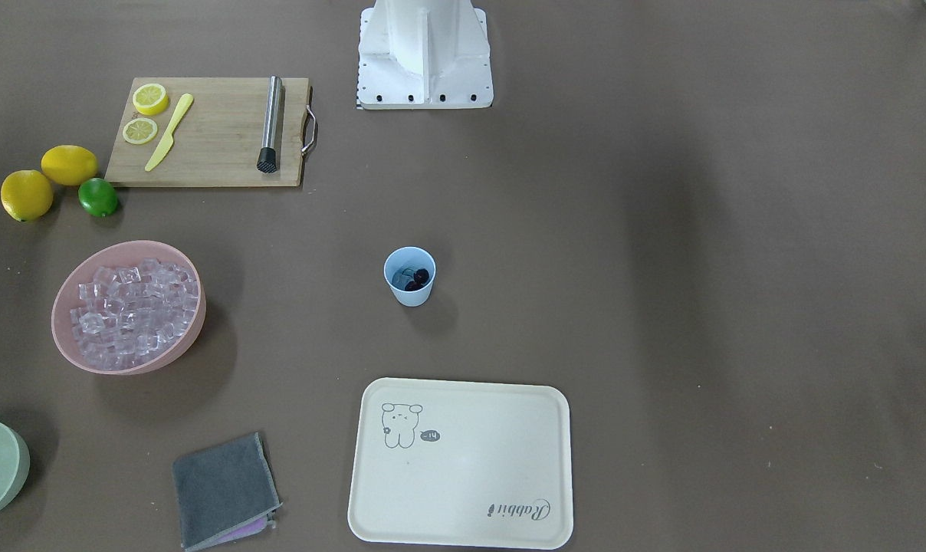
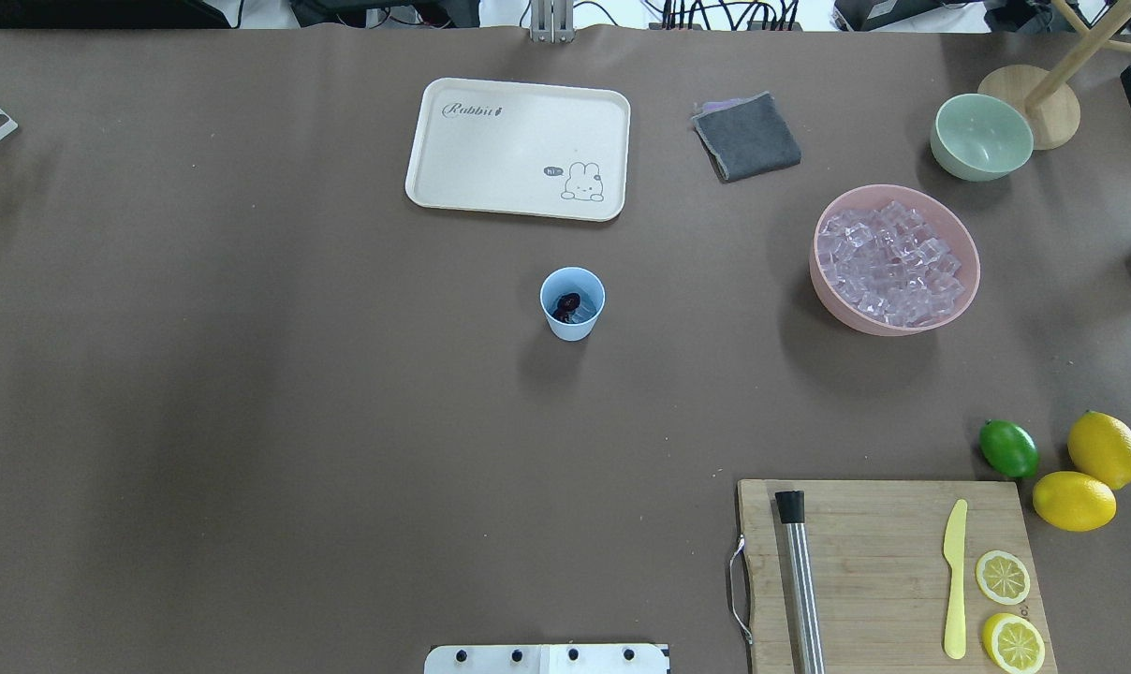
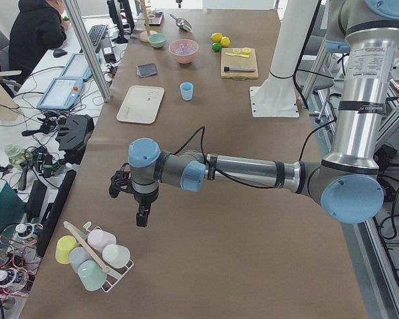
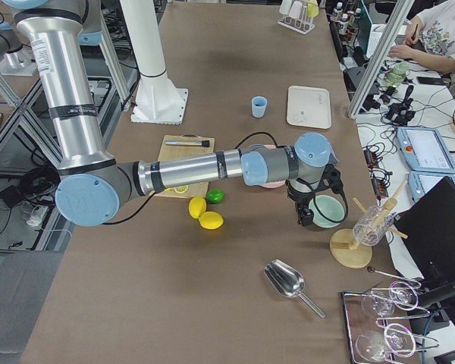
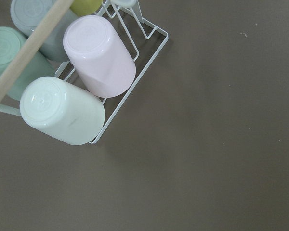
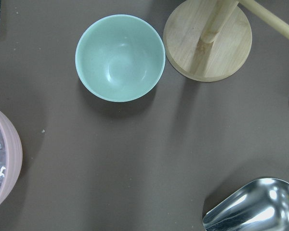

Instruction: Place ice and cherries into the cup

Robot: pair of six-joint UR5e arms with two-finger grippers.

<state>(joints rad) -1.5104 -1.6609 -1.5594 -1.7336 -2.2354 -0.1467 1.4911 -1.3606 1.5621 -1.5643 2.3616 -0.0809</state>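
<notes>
The light-blue cup (image 2: 572, 302) stands upright mid-table, also in the front view (image 1: 409, 276). The dark cherries (image 2: 566, 303) lie inside it (image 1: 416, 279). Whether ice lies under them I cannot tell. Many clear ice cubes (image 2: 893, 257) fill the pink bowl (image 2: 970, 281), also in the front view (image 1: 133, 307). My left gripper (image 3: 141, 219) hangs over the table's far left end, by a rack of cups, far from the blue cup; I cannot tell if it is open or shut. My right gripper (image 4: 305, 218) hangs over the pale green bowl (image 4: 327, 211); I cannot tell its state either.
A cream tray (image 2: 519, 148) and a grey cloth (image 2: 746, 136) lie beyond the cup. A cutting board (image 2: 884, 571) holds a muddler, a yellow knife and lemon slices. Two lemons and a lime (image 2: 1008, 448) lie beside it. A metal scoop (image 6: 255, 207) and a wooden stand (image 6: 208, 41) are at the right end.
</notes>
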